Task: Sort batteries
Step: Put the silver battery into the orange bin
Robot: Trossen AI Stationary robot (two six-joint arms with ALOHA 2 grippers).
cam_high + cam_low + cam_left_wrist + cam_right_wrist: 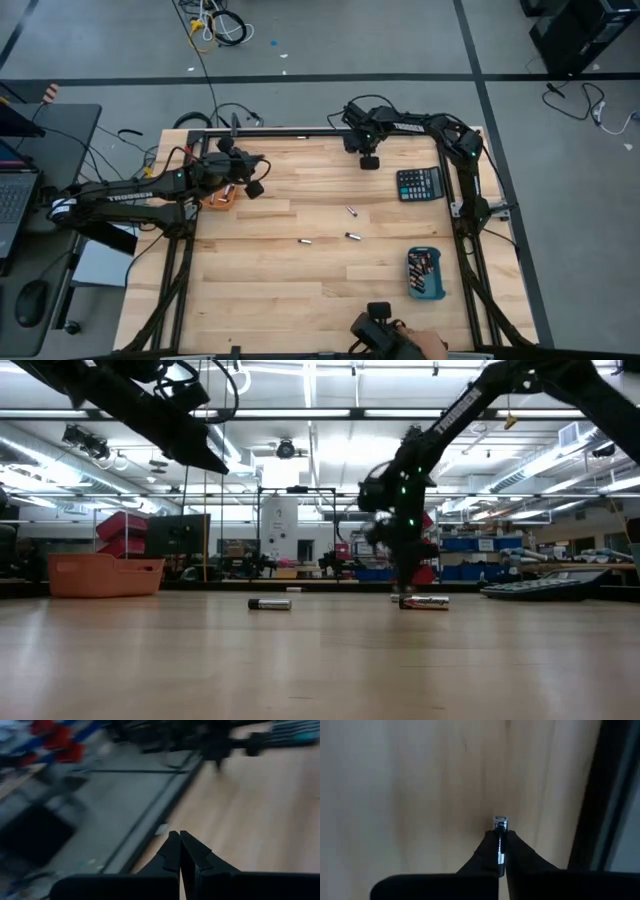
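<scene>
My right gripper [369,160] [500,836] stands near the table's far edge, pointing steeply down, shut on one small silvery battery [500,823]. Three loose batteries [351,210] [353,236] [304,241] lie on their sides mid-table; all three show in the low view. My left gripper [250,186] [180,842] hangs shut and holding nothing above the table's left side, beside the orange tray [222,196]. The blue tray [425,274] at the near right holds several batteries. My right gripper pinches the battery's long sides [500,847] between its two fingers. The battery lies along the fingers, and its silvery end [500,822] sticks out past the fingertips. The fingers come from above, pointing steeply down. Whether that end touches the wood I cannot tell.
A black calculator [419,183] lies at the far right, close to my right arm. At the table's near edge a person's hand [432,346] holds a black device. The dark frame rail [607,795] runs along the far edge. Bare wood lies across the near left.
</scene>
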